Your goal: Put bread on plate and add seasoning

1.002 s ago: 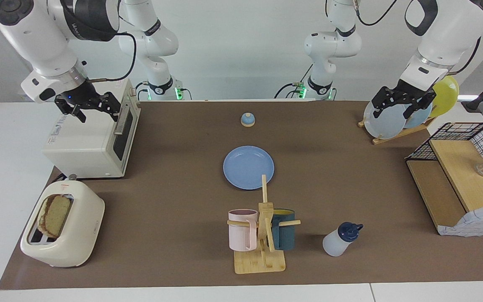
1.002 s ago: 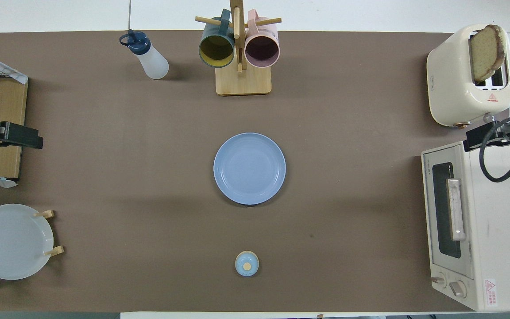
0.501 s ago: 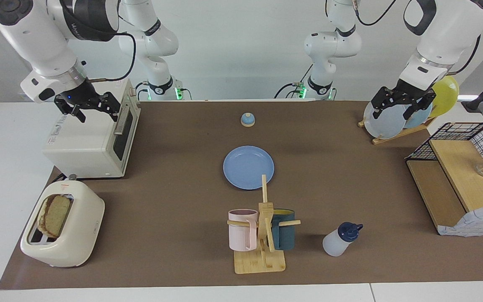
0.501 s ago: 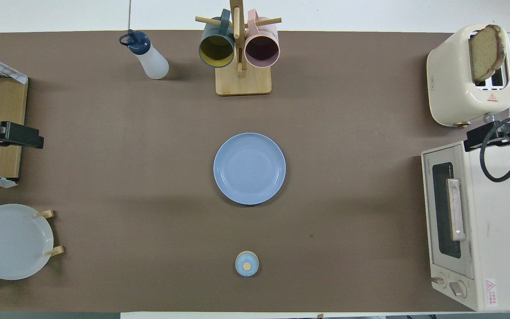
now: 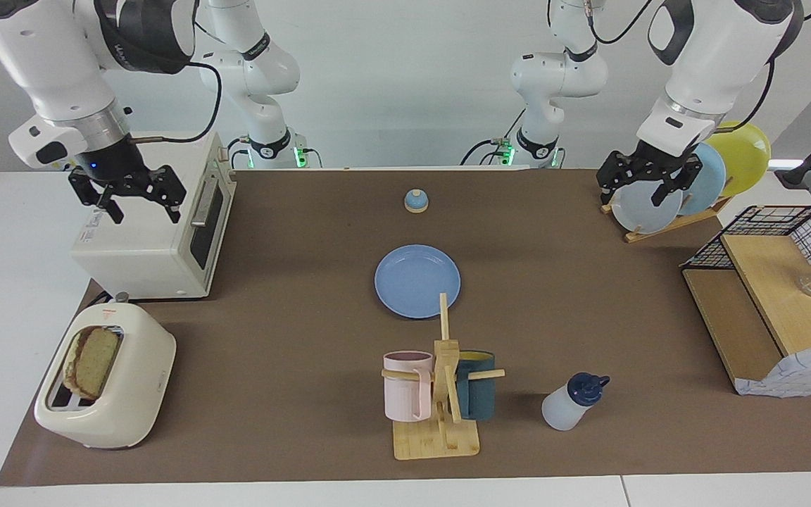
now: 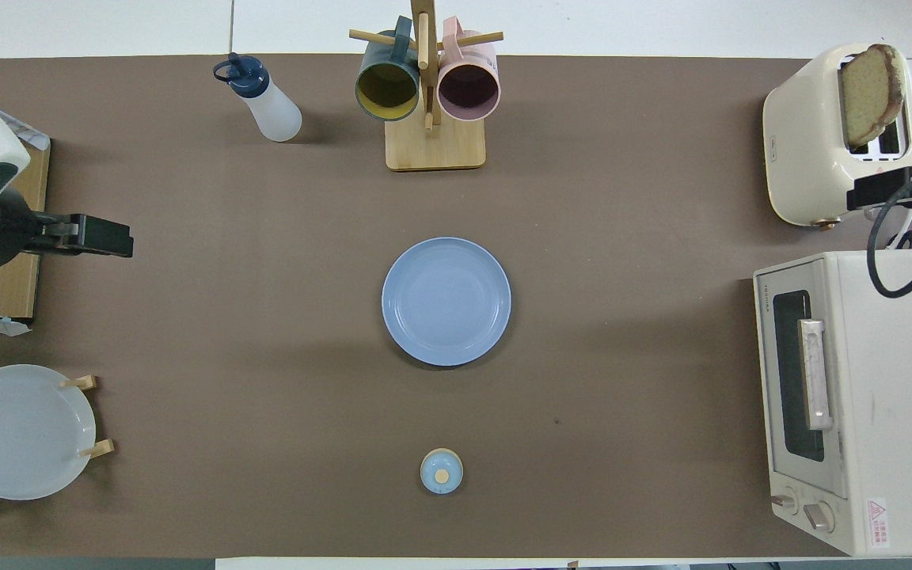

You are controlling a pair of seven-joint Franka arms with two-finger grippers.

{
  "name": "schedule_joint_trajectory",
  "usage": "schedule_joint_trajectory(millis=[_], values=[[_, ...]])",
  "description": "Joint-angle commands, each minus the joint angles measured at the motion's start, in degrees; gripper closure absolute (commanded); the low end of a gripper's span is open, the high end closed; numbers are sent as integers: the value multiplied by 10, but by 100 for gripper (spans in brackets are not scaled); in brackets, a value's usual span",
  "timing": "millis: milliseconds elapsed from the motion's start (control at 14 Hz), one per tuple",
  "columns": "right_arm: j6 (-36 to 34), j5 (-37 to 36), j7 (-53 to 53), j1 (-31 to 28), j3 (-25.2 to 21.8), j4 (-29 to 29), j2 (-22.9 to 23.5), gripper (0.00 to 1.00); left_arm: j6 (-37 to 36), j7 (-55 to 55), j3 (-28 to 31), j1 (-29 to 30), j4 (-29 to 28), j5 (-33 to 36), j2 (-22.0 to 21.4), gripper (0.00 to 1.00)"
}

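Observation:
The bread point(image 5: 92, 359) stands upright in a slot of the cream toaster point(image 5: 106, 384) at the right arm's end, also seen from above as the bread point(image 6: 868, 83). Mid-table lies the bare blue plate point(image 5: 417, 280), the plate point(image 6: 446, 301) from above. The seasoning bottle point(image 5: 569, 405) with its navy cap stands beside the mug tree, away from the robots. My right gripper point(image 5: 139, 203) hangs open and empty over the toaster's end beside the oven. My left gripper point(image 5: 632, 191) hangs open and empty by the plate rack.
A white toaster oven point(image 5: 145, 239) sits beside the toaster, nearer the robots. A wooden mug tree point(image 5: 441, 394) holds a pink and a dark teal mug. A small blue bell-like knob point(image 5: 415, 201), a plate rack point(image 5: 673, 193) and a wire-and-wood shelf point(image 5: 764, 296) also stand here.
Both arms have shifted. The right gripper moved from the oven's corner toward the toaster. The left gripper moved from the shelf's edge out over the mat. Nothing on the table moved.

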Motion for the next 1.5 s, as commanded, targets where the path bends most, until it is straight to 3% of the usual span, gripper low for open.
schedule_joint_trajectory(millis=[0,143,286,430,573,716,931,1002,1145,1289,1432], values=[[108,-25,-21,-6,3,-35,-2,0,166,-38,3,-15,-118,11,-45,0],[195,-23,-55,-26,3,-44,5,0,249,-59,4,-45,-155,14,-29,0],[260,-11,-23,-55,4,-62,5,0,345,-62,4,-55,-191,21,1,0],[272,-11,-9,-58,4,-68,26,0,410,-90,5,-75,-188,64,62,0],[330,-11,-9,-57,5,-65,69,0,510,-207,5,-87,-180,118,129,0],[361,-11,-5,-56,5,-65,99,0,530,-241,7,-87,-146,163,173,0],[432,-11,-18,-58,9,-58,133,3,536,-283,10,-95,-109,177,226,0],[433,-11,-25,-60,9,-50,142,10,536,-319,14,-103,-86,189,253,0],[433,4,-25,-61,9,-47,145,42,536,-381,27,-104,-29,238,290,0],[427,79,-39,-60,9,-48,145,53,553,-423,29,-104,-16,277,311,0],[421,104,-60,-64,9,-47,144,83,586,-446,46,-104,-16,293,321,0]])
